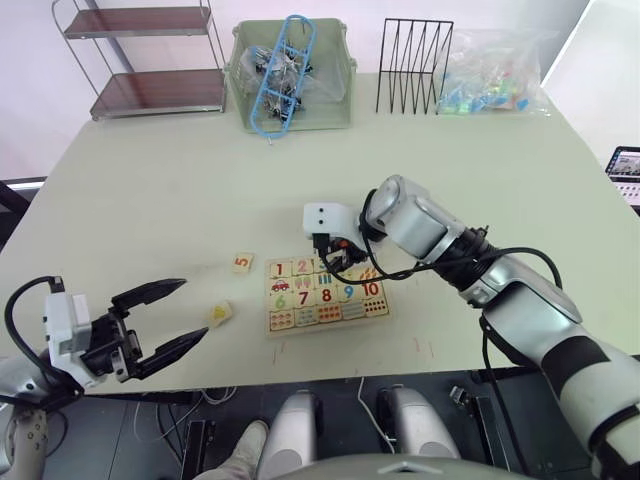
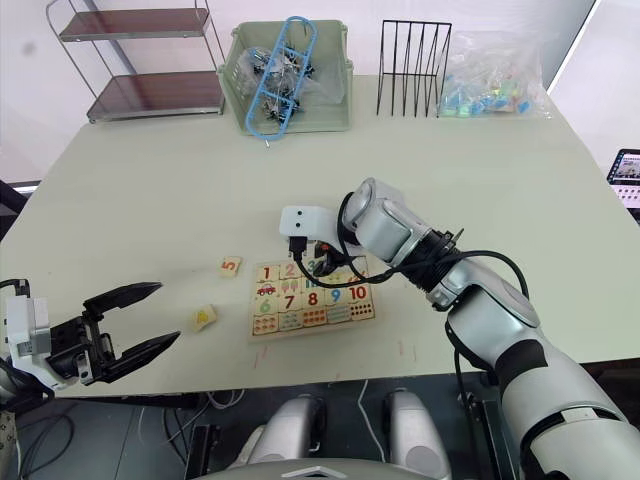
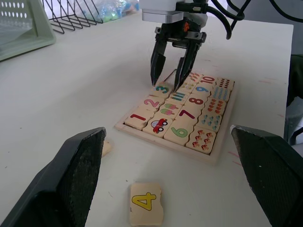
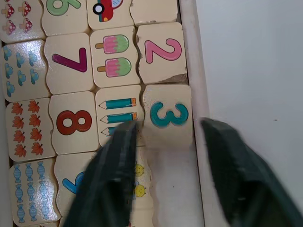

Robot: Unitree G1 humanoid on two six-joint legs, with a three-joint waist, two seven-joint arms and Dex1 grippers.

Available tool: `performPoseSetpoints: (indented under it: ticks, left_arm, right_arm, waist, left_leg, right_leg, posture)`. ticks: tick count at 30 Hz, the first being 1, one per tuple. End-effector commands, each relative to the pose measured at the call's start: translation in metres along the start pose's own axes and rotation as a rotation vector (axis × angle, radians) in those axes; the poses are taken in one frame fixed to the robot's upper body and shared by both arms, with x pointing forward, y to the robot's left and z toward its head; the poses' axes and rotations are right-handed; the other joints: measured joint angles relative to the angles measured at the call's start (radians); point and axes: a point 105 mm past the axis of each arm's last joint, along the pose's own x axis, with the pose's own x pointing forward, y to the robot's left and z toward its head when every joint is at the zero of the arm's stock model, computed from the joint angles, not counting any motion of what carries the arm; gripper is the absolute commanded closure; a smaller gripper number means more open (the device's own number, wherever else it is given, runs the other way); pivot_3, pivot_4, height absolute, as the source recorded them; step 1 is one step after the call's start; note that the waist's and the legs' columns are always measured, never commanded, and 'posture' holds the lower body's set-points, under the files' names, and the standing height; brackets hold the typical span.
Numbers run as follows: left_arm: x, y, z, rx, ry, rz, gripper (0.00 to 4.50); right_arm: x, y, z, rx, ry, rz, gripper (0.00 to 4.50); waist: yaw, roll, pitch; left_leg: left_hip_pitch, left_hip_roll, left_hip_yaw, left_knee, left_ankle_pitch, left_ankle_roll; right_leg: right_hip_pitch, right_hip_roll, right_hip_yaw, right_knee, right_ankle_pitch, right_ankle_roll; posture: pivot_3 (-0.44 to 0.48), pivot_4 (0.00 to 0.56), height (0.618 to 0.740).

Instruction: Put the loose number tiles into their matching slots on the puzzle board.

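The puzzle board (image 4: 187, 52) lies near the table's front middle. Tiles 1, 2 (image 4: 162, 50) and 3 (image 4: 169, 115) sit in its upper row, with a bare slot (image 4: 173, 172) next to the 3. My right gripper (image 1: 335, 262) is open just over the board, its fingers (image 4: 116, 175) straddling the 3 tile without holding it. Two loose number tiles lie on the table left of the board: the 5 (image 1: 243, 262) and the yellow 4 (image 3: 146, 202). My left gripper (image 1: 194, 309) is open and empty at the front left, near the 4 tile.
Along the far edge stand a green bin (image 1: 290, 90) holding a blue frame, a black wire rack (image 1: 413, 65) and a bag of coloured pieces (image 1: 490, 70). A small metal shelf (image 1: 150, 60) is at the far left. A tablet (image 1: 625, 170) shows beyond the right edge.
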Motion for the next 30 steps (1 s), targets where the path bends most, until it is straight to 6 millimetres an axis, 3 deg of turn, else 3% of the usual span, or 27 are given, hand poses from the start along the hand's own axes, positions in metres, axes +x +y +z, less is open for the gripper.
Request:
performPoseSetpoints:
  ticks: [1,2,18,21,28,30]
  left_arm:
    - [-0.002,0.001,0.003,0.025,-0.006,0.004,0.00]
    - [-0.001,0.001,0.002,0.024,-0.006,0.004,0.00]
    - [0.003,0.003,0.001,0.028,-0.014,0.000,0.00]
    - [0.004,0.003,0.001,0.028,-0.015,-0.003,0.00]
    - [0.006,0.005,0.001,0.032,-0.014,-0.009,0.00]
    - [0.006,0.005,0.001,0.033,-0.015,-0.010,0.00]
  right_arm:
    - [-0.004,-0.001,0.005,-0.024,-0.017,-0.003,0.36]
    - [-0.004,-0.001,0.005,-0.024,-0.017,-0.004,0.14]
    - [-0.030,-0.011,0.004,0.007,-0.102,-0.025,0.14]
    - [-0.033,-0.013,0.003,0.007,-0.124,-0.036,0.88]
    - [-0.031,-0.008,-0.006,-0.024,-0.130,-0.019,4.45]
    - [-0.030,-0.006,-0.006,-0.029,-0.131,-0.014,4.45]
  waist:
    - [0.000,0.000,0.000]
    - [0.000,0.000,0.000]
    - [0.000,0.000,0.000]
    - [0.000,0.000,0.000]
    - [0.000,0.000,0.000]
    - [0.000,0.000,0.000]
  left_leg:
    - [0.000,0.000,0.000,0.000,0.000,0.000]
    - [0.000,0.000,0.000,0.000,0.000,0.000]
    - [0.000,0.000,0.000,0.000,0.000,0.000]
    - [0.000,0.000,0.000,0.000,0.000,0.000]
    - [0.000,0.000,0.000,0.000,0.000,0.000]
    - [0.000,0.000,0.000,0.000,0.000,0.000]
  right_leg:
    - [0.000,0.000,0.000,0.000,0.000,0.000]
    - [0.000,0.000,0.000,0.000,0.000,0.000]
    - [0.000,0.000,0.000,0.000,0.000,0.000]
    - [0.000,0.000,0.000,0.000,0.000,0.000]
    - [0.000,0.000,0.000,0.000,0.000,0.000]
    - [0.000,0.000,0.000,0.000,0.000,0.000]
  posture:
    - [0.000,0.150,0.739]
    - [0.000,0.150,0.739]
    - [0.000,0.150,0.739]
    - [0.000,0.150,0.739]
    - [0.000,0.150,0.739]
    - [0.000,0.150,0.739]
